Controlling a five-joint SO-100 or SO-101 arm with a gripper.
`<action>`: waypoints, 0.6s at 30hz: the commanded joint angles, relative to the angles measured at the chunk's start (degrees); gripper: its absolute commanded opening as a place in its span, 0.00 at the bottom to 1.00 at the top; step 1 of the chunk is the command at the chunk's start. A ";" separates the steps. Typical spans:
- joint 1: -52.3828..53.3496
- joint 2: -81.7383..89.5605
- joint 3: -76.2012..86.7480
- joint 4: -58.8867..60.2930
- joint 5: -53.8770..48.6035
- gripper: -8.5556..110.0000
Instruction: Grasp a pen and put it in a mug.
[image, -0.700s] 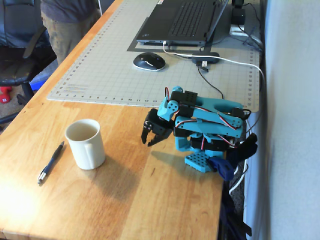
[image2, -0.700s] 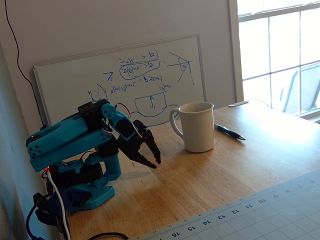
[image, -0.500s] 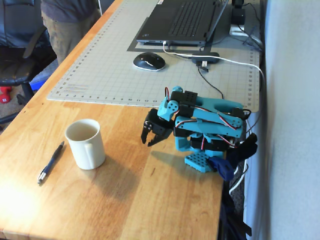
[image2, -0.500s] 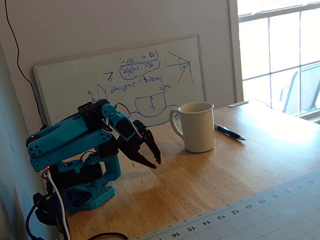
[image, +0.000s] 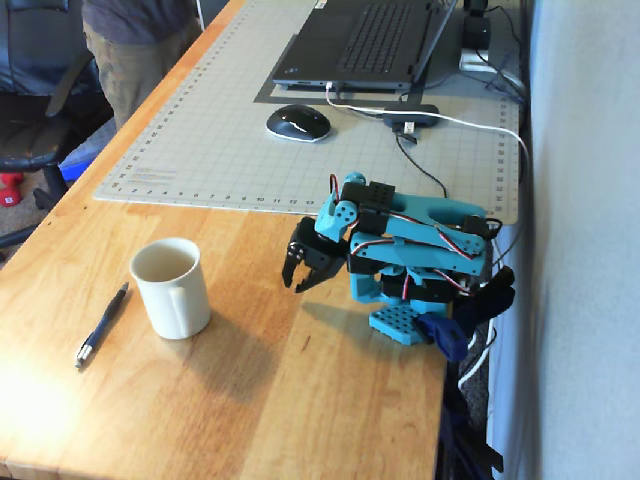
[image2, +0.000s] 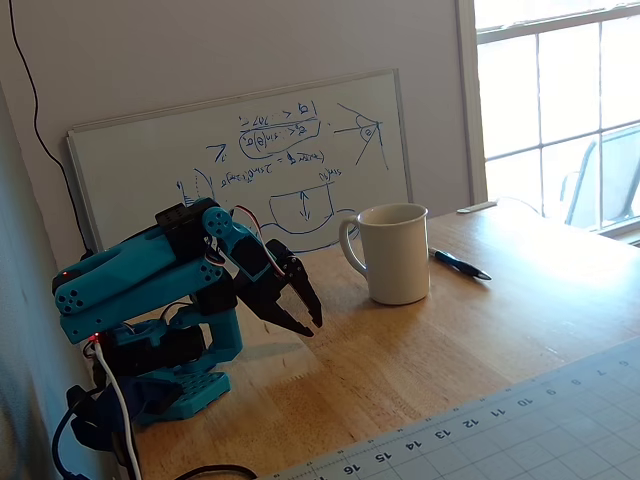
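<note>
A cream-white mug (image: 172, 290) stands upright on the wooden table, handle towards the camera in one fixed view; the same mug (image2: 398, 255) is seen from the side in the other. The dark pen (image: 102, 326) lies flat on the table just left of the mug, a short gap away; in the other fixed view the pen (image2: 458, 264) pokes out from behind the mug on its right. My blue arm is folded low over its base. Its black gripper (image: 293, 286) (image2: 311, 326) points down at the table, right of the mug, shut and holding nothing.
A gridded cutting mat (image: 200, 130) covers the far table, with a mouse (image: 297, 122), a laptop (image: 365, 40) and cables (image: 470, 125) on it. A whiteboard (image2: 250, 160) leans on the wall behind the arm. A person (image: 135, 45) stands at the table's far left edge.
</note>
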 joint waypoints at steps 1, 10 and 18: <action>-0.35 -3.08 -7.56 0.00 0.26 0.11; -3.52 -26.02 -25.05 0.00 0.26 0.11; -3.60 -43.59 -42.10 -0.09 0.26 0.11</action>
